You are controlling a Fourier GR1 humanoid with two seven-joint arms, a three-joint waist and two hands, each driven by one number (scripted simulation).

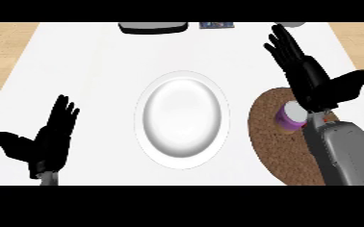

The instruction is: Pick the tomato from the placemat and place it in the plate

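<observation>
Where white counter meets wooden edge, plate centred, brown placemat right, both hands spread, holding nothing.

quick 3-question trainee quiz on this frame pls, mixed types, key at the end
1. True or false: the plate already holds something.
2. The brown placemat lies on which side of the plate? A) the robot's left B) the robot's right C) beyond it
3. Fill in: the right hand is above the placemat with its fingers ____.

Key
1. False: the plate is bare.
2. B
3. Open. A small purple and white object lies on the placemat beneath the hand; the left hand rests open at lower left.
</observation>
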